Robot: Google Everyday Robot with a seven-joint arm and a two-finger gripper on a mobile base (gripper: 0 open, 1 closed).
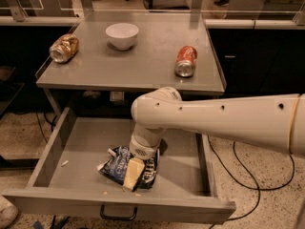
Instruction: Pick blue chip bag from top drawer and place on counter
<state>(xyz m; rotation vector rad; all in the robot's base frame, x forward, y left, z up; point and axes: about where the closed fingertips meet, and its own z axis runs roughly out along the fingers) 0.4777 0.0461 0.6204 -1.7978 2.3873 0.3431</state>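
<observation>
Gripper (pixel 133 174) down on blue chip bag (pixel 114 166), inside top drawer (pixel 86 147), grip state unclear

The top drawer (pixel 119 205) stands open below the counter (pixel 143 68). The blue chip bag (pixel 113 164) lies crumpled near its front panel, with the gripper (pixel 133 175) down on top of it, on a white arm (pixel 219 120) reaching in from the right. On the counter lie 2 cans, a gold-brown can (pixel 64 48) at left and a red can (pixel 186 61) at right, with 1 white bowl (pixel 122 35) between.
</observation>
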